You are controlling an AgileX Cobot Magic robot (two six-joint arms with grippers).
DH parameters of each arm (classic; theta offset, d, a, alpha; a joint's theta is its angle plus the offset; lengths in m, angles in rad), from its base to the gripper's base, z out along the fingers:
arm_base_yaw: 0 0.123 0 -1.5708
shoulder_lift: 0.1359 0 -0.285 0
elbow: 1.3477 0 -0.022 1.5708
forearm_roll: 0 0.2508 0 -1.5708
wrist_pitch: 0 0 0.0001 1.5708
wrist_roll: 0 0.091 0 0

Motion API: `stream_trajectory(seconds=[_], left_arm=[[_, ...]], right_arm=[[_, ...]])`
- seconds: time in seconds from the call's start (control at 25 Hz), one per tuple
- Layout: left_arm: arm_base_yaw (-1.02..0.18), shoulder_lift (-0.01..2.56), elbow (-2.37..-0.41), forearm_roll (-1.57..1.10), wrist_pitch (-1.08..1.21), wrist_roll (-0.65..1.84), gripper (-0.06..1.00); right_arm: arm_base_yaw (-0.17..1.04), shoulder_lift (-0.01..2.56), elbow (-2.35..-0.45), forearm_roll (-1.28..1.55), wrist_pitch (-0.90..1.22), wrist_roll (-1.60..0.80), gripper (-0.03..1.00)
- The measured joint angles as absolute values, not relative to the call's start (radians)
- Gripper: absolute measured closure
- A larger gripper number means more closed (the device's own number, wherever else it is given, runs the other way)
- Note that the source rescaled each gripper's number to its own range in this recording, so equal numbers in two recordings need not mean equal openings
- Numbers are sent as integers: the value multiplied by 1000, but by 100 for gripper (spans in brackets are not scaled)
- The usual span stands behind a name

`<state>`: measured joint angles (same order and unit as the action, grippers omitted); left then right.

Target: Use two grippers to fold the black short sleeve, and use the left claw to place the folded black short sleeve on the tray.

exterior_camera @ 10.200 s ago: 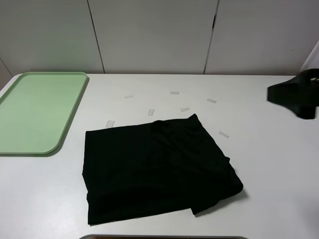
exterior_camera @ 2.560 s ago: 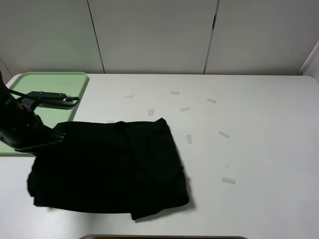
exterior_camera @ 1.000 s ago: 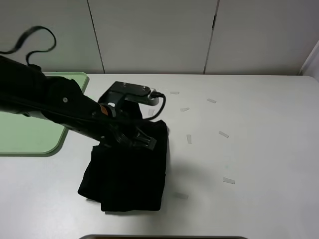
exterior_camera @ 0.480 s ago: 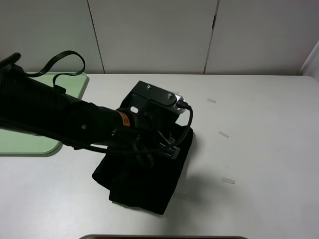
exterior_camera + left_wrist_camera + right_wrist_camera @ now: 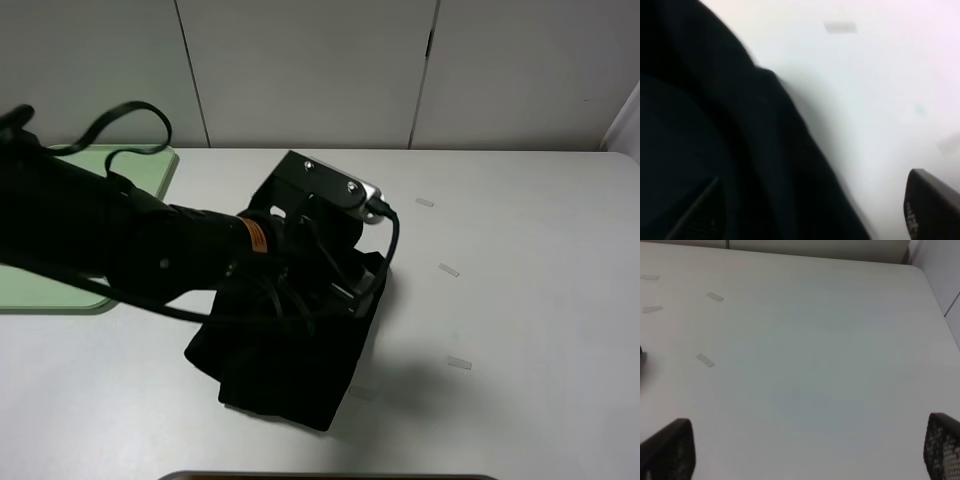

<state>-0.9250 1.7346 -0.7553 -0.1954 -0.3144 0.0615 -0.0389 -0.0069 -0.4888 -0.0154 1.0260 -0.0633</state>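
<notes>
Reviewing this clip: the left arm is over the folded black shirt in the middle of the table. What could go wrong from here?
1. The shirt lies on the table, well away from the tray; the left gripper seems to be still closing on the cloth, so delivery may fail.
2. Its folded edges look loose and uneven; a regrasp may catch only one layer and unfold it.
3. The left arm's cable hangs close to the cloth and might snag.
</notes>
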Motion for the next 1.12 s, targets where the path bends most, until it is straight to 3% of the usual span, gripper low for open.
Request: stream_trajectory(seconds=[0.4,0.84,1.0,1.12], left_arm=[[-638,1603,-755,-324,-223,161,23],[-521,1601,-652,-327,-213,297,22],[-521,1601,-633,-327,-204,370,3],[-521,1601,-632,-324,-179,447,-3]], right_arm=[[-39,-7,-489,-15,1026,-63,-3],[-39,-7,-489,-15,1026,-63,-3],[-39,-7,-489,-15,1026,-63,-3],[-39,-7,-489,-15,1026,-63,-3]])
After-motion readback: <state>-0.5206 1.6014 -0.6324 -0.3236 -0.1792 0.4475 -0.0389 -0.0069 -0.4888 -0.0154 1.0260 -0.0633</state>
